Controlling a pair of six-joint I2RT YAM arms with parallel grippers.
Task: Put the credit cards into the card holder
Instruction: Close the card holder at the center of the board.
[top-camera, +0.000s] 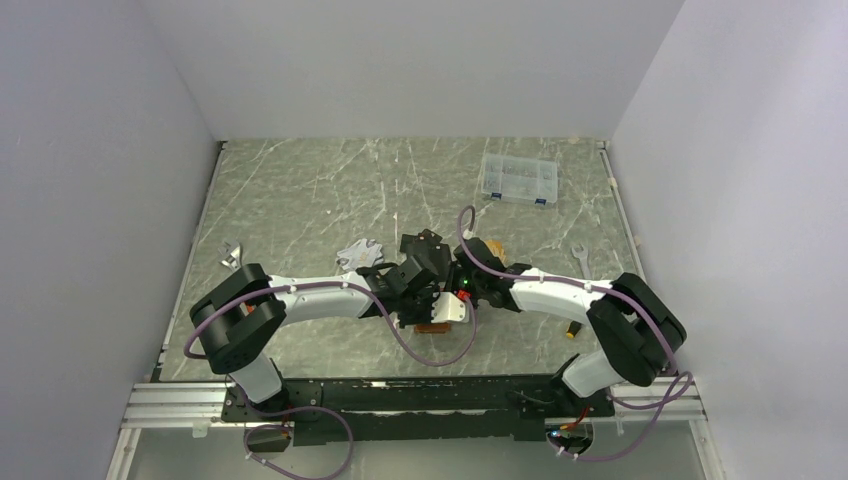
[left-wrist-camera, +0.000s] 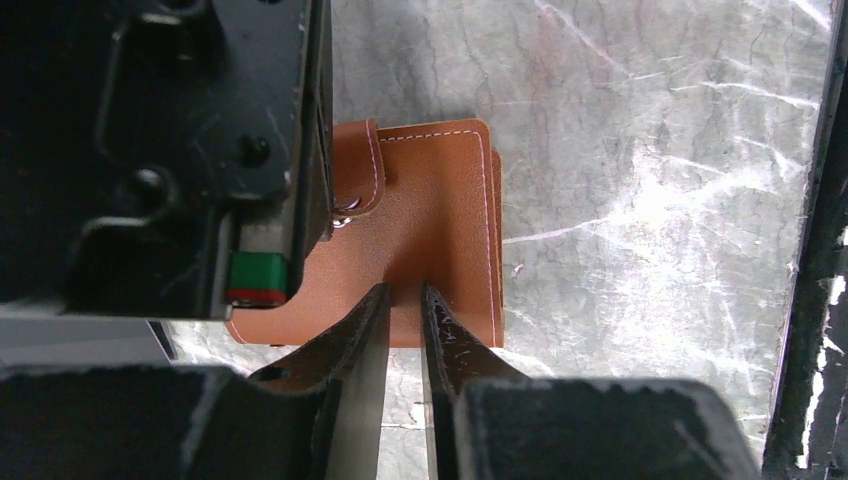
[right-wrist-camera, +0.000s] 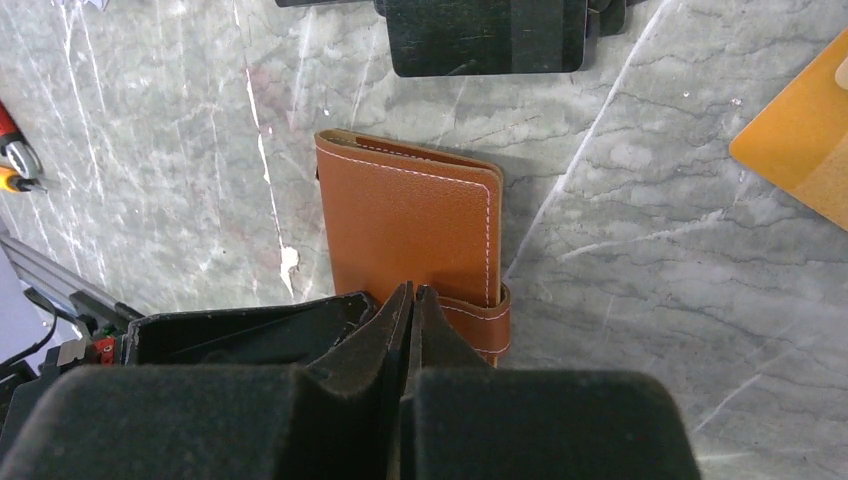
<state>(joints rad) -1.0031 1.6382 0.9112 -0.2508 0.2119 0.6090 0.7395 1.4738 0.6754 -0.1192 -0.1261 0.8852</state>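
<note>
Right gripper (right-wrist-camera: 411, 292), shut and empty, sits at the card holder's (right-wrist-camera: 410, 220) snap-tab edge, I judge to pin it; left gripper (left-wrist-camera: 405, 294), narrowly parted and empty, waits at the opposite edge.

Barely shows the card holder (top-camera: 432, 327) from above: a brown sliver under both wrists. Loses its left side behind the right gripper (right-wrist-camera: 411, 298) in the left wrist view. Right wrist view: crops black cards (right-wrist-camera: 485, 40) at the far edge, an orange-gold card (right-wrist-camera: 800, 130) at the right.
</note>
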